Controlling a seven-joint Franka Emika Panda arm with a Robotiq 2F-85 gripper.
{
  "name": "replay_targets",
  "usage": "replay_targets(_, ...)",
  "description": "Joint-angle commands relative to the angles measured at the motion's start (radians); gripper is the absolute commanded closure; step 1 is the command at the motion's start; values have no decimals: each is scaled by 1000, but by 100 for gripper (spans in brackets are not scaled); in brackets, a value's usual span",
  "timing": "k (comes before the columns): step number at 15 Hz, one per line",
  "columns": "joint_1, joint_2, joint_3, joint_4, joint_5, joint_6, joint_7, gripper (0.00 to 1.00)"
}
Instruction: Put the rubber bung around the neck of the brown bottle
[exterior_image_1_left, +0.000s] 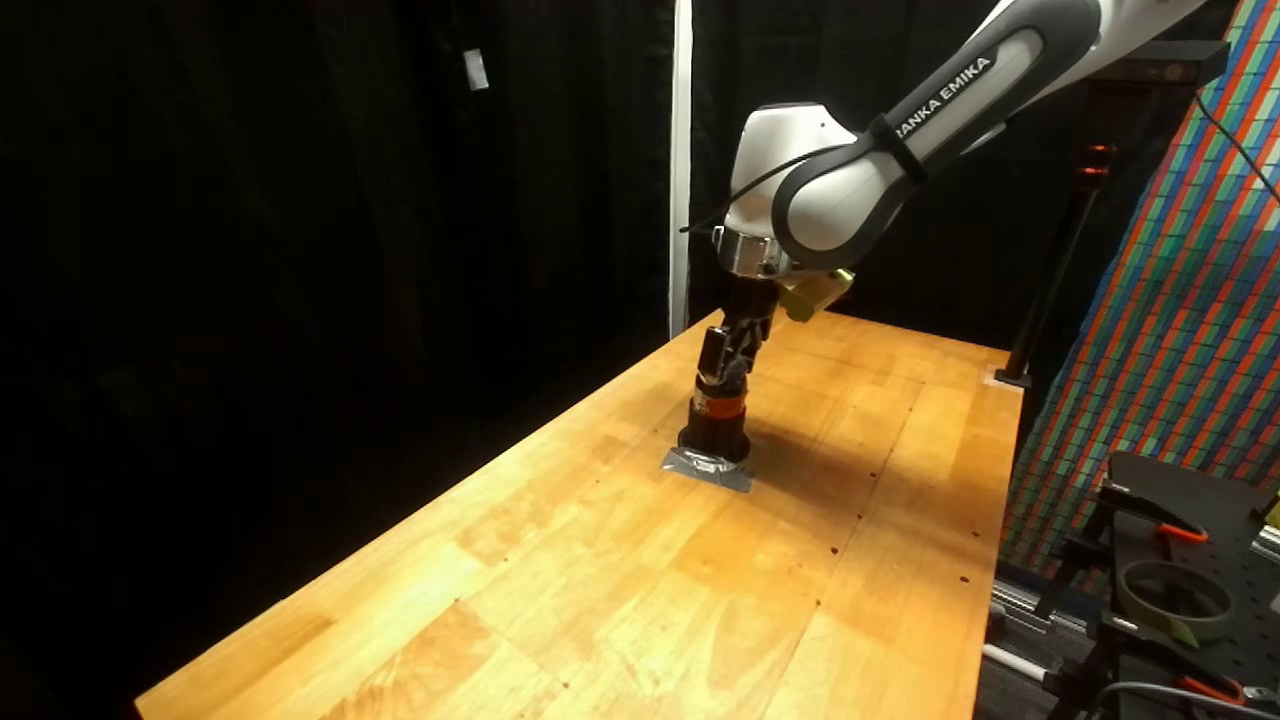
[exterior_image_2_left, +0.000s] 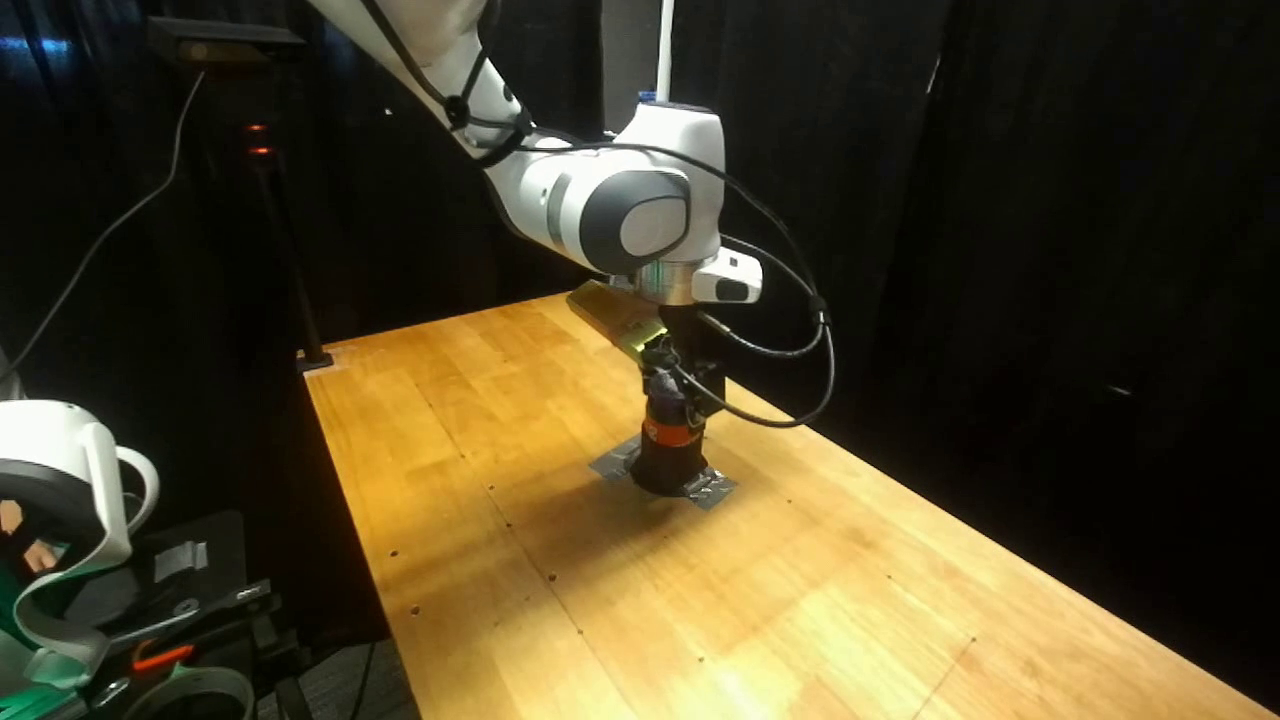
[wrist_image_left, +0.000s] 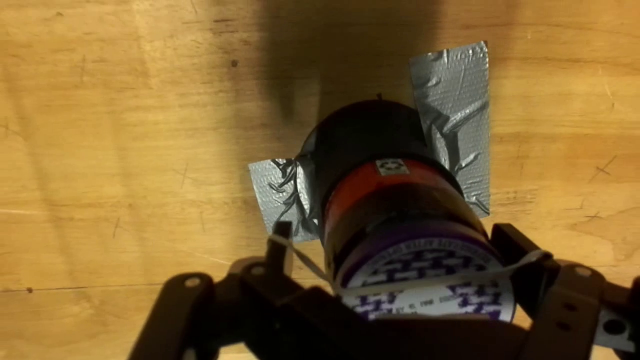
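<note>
Bottle (exterior_image_1_left: 716, 425), brown with an orange stripe, stands upright just right of centre in an exterior view, on a wooden table (exterior_image_1_left: 700, 590). In an exterior view, grey tape (exterior_image_2_left: 710, 488) flanks its foot. In the wrist view we find the gripper (wrist_image_left: 392, 245) low, jaws spread, a pale rubber band (wrist_image_left: 425, 283) stretched between them over the lid (wrist_image_left: 440, 257). The right-hand jaw looks nearer the lid, so we should centre first, lower evenly past the rim, then narrow gently to shed the band.
</note>
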Motion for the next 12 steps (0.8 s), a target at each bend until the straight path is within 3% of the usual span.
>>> replay_targets(1, -30, -84, 5, -96, 29, 0, -27, 0)
replay_targets(7, -53, -133, 8, -183, 53, 2, -49, 0)
replay_targets(8, -60, -136, 9, -200, 54, 6, -61, 8)
replay_targets(9, -67, -140, 10, -214, 58, 7, -70, 27)
replay_targets(12, -88, -154, 17, -288, 87, 123, -97, 51)
